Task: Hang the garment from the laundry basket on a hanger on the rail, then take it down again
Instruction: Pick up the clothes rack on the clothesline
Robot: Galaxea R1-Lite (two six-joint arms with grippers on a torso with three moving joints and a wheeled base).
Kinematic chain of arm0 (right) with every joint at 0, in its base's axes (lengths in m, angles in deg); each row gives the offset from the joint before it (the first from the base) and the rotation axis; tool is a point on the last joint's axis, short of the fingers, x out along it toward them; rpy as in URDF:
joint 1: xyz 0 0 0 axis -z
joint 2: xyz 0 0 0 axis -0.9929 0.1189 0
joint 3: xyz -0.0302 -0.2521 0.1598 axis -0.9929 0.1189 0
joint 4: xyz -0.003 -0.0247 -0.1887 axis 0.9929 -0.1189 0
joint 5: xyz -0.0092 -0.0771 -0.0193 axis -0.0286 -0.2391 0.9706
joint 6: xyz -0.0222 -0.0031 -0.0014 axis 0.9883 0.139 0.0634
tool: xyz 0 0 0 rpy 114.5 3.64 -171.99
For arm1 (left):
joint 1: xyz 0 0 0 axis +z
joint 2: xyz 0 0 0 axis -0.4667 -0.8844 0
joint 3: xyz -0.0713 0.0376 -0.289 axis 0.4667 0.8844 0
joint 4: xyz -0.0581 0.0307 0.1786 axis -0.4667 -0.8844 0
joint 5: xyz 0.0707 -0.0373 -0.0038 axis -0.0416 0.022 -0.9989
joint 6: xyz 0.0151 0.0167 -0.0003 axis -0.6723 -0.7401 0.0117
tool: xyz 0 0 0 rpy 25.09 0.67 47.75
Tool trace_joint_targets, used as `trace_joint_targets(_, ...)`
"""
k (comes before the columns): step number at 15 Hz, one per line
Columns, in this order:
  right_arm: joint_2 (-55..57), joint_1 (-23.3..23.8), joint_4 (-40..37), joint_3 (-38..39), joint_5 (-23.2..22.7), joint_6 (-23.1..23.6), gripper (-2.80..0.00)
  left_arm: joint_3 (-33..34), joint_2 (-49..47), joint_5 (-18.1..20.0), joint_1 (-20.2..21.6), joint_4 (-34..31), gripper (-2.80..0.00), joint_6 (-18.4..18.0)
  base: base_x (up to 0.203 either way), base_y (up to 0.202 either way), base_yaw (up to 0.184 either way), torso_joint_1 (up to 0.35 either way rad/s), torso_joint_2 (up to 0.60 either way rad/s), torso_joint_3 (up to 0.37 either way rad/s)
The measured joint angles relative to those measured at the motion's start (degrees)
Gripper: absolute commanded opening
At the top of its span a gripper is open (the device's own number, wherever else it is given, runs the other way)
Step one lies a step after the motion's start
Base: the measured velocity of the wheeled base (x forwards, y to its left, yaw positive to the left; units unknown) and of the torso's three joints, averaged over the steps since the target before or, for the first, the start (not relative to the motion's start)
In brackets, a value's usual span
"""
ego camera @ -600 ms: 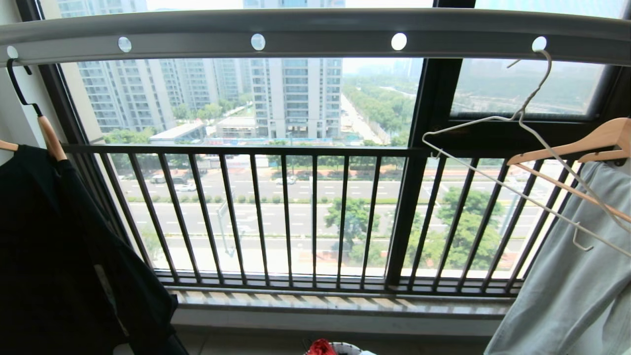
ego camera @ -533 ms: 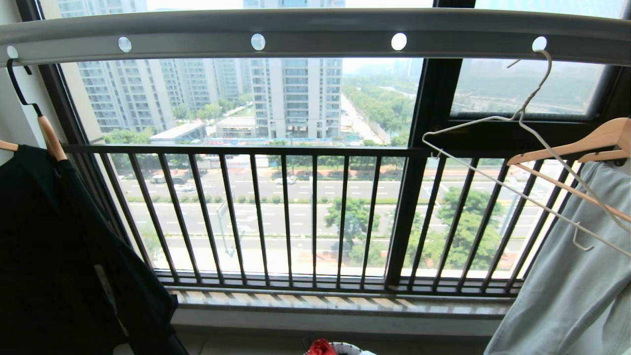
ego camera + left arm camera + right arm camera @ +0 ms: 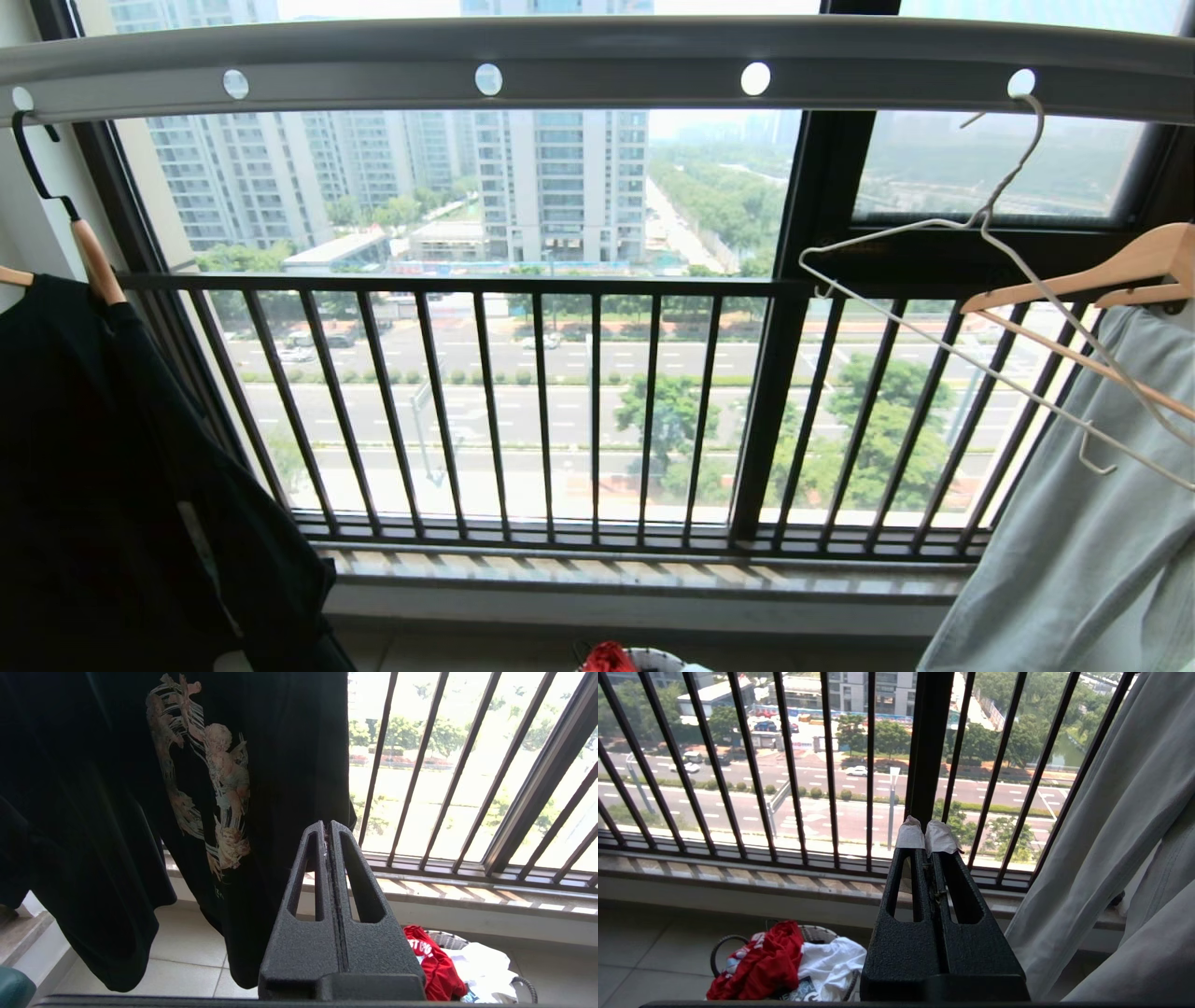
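The grey rail (image 3: 597, 58) is running across the top of the head view, its row of round holes showing bright. The thin off-white wire hanger (image 3: 971, 308) is hanging at upper right, its long twisted hook caught in the rightmost hole, its frame tilting down toward the right edge and carrying nothing. Down at the bottom centre, the red garment (image 3: 608, 657) is only just peeking in; in the right wrist view it is lying crumpled (image 3: 761, 961) at lower left, spilling over the rim of the small round laundry basket (image 3: 720, 945), white lettering partly showing.
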Motion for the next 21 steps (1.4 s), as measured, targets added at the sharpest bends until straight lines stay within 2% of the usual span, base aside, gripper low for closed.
trace_joint_targets(6,0.00,0.00,-0.36,-0.32,0.00,-0.31,-2.80,0.00,0.00,-0.03,0.00,0.00,-2.80,0.01,0.000,0.000,0.000,0.000,0.00,0.000)
trace_joint_targets(8,0.05,0.00,-1.56,-3.10,0.04,-0.30,-2.80,0.02,0.00,-0.02,0.02,0.00,-2.80,0.02,0.000,0.000,0.000,0.000,0.00,0.000)
trace_joint_targets(11,2.52,0.00,-5.84,-10.60,-0.21,-0.11,-2.80,0.02,0.00,-0.02,0.02,0.00,-2.80,0.00,0.000,0.000,0.000,0.000,0.00,0.000)
trace_joint_targets(14,10.03,-0.07,-6.91,-19.09,-0.55,-0.08,-2.80,0.00,0.00,-0.02,0.00,0.02,-2.80,0.02,0.000,0.000,0.000,0.000,0.00,0.000)
trace_joint_targets(19,30.54,-0.13,-7.79,-36.55,-1.71,0.83,-2.80,0.00,0.00,-0.02,0.02,0.00,-2.80,0.00,0.000,0.000,0.000,0.000,0.00,0.000)
trace_joint_targets(21,38.18,-0.17,-11.40,-46.14,-2.44,1.92,-2.80,0.00,0.00,0.00,0.00,0.00,-2.80,-0.01,0.000,0.000,0.000,0.000,0.00,0.000)
